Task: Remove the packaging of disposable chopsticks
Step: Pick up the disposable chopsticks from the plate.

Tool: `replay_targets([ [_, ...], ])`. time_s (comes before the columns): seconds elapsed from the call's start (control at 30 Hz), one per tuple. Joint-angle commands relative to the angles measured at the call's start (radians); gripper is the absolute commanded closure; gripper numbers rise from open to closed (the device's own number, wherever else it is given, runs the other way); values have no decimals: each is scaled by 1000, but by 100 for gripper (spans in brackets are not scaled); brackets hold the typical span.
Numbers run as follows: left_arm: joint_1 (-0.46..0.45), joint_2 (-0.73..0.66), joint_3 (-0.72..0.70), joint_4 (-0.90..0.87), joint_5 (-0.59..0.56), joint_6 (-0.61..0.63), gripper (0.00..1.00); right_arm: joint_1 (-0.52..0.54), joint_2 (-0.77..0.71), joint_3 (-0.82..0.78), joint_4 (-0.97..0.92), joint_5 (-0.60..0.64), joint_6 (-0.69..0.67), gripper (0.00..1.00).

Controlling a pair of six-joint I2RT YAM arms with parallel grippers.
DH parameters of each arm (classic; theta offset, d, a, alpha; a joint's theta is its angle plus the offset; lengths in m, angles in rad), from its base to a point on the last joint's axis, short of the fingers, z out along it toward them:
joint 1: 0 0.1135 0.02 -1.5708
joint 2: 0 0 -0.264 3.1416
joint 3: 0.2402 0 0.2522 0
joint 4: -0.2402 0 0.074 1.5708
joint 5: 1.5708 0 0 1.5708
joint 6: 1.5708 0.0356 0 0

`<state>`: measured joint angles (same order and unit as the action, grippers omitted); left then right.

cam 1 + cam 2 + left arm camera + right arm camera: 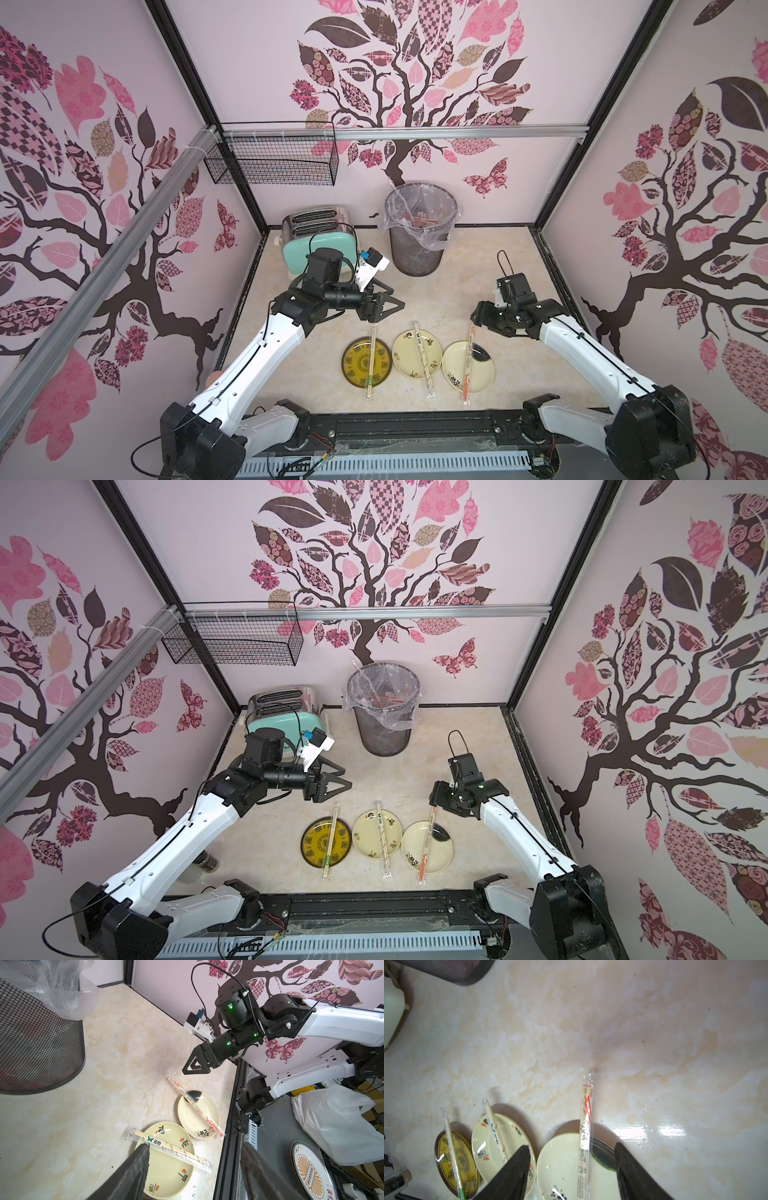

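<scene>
Right gripper [571, 1146] hovers over red-printed sleeve [586, 1109].

I get bright, even, soft light in both top views; shadows on the tabletop [457, 291] are faint, and the wide lens bows the frame posts [185, 66] toward the edges. My right wrist view is hazy and soft all over, with a white glare patch on the tabletop; the right tool [572, 1146] shows its fingers [512, 1174] as dark blurs. The left wrist view is crisper, though the left tool [195, 1144] has its fingers [124, 1178] out of focus.
</scene>
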<state>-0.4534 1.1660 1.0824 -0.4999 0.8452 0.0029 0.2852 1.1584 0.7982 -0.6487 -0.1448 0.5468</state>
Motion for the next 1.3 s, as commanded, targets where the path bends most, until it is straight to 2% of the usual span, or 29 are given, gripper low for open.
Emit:
replay_targets([
  [0.0,-3,17,8,-42,34,31,28,39,6,-9,-119,11,27,36],
  [0.17,-7,28,6,-45,31,25,28,42,-18,-39,-171,42,34,45],
  [0.3,-6,37,5,-36,44,11,27,43,-30,-93,-167,18,36,57],
  [0.6,-26,65,18,-77,77,39,27,89,-11,-155,-72,-65,74,59],
  [0.9,-31,71,20,-86,64,40,27,135,34,-170,1,-91,103,62],
  [1.27,-33,75,27,-109,61,45,26,162,91,-218,58,-72,102,76],
])
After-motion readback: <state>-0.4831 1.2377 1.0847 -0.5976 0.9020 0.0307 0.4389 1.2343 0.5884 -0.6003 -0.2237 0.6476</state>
